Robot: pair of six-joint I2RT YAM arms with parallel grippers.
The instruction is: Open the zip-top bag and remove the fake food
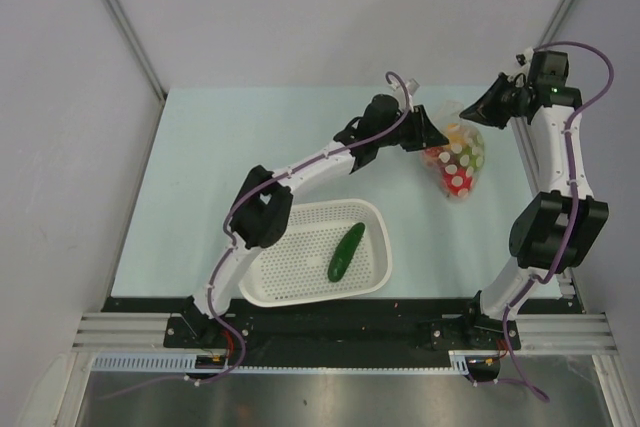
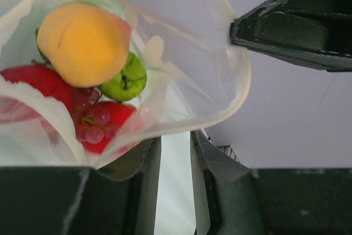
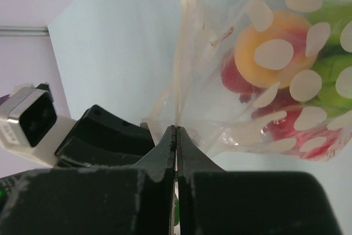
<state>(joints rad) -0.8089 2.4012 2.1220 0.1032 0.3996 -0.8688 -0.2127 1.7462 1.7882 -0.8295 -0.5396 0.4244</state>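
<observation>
right claw [image 3: 176, 129] pinches rim of clear white-spotted zip-top bag [image 3: 215, 89]. left claw [image 2: 175, 140] at bag's opposite rim, can't tell grip. orange, red, green plastic fruits [image 2: 83, 43] inside.

Looking like a robotics lab test cell: being boxed in by plain grey panels [image 1: 60, 147] joined with metal strips [image 1: 120, 22], holding one pale surface [image 1: 250, 127], carrying a cabled left arm [image 1: 310, 167] and right arm [image 1: 555, 227] bolted to an aluminium rail [image 1: 130, 330].
</observation>
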